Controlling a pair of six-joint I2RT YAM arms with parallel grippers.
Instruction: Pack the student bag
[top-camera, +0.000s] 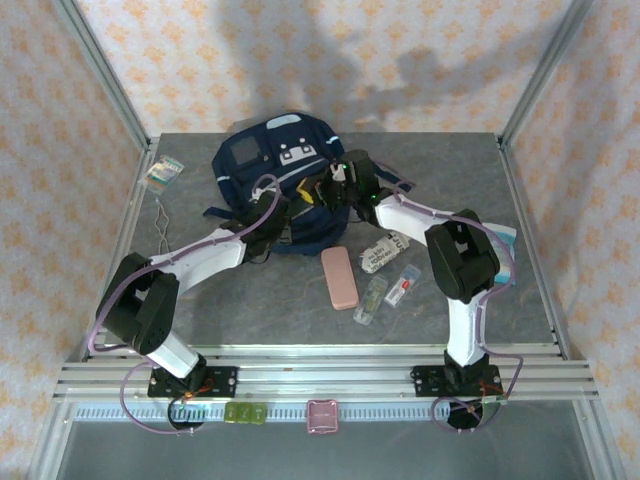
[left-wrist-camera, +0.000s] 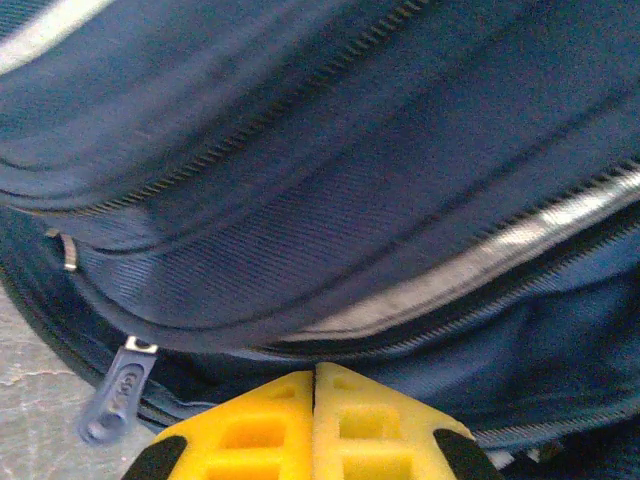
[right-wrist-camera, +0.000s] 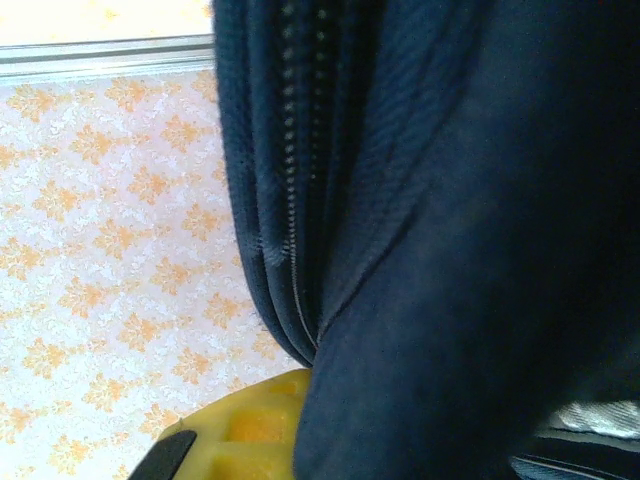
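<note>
Looking down from the overhead cam, the student bag lies flat on the table, toward the back and a bit left of centre in the frame, front side up with its light patches showing. Both arms reach in and meet over its lower right part, the left arm coming from the lower left and the right arm from the right.

On the left wrist cam, the left fingers are closed, yellow pads pressed together with no gap. Their tips sit right against the blue fabric just below a zipper line. I can't tell if any cloth is pinched between them. A grey zipper pull hangs at the lower left of that frame.

The right fingers are closed too. I see one yellow finger at the bottom of the right wrist cam. Bag fabric drapes over the rest, so I can't say whether it's caught in them.

A pink case lies on the table just below the bag, with a white roll and two clear packets to its right.
</note>
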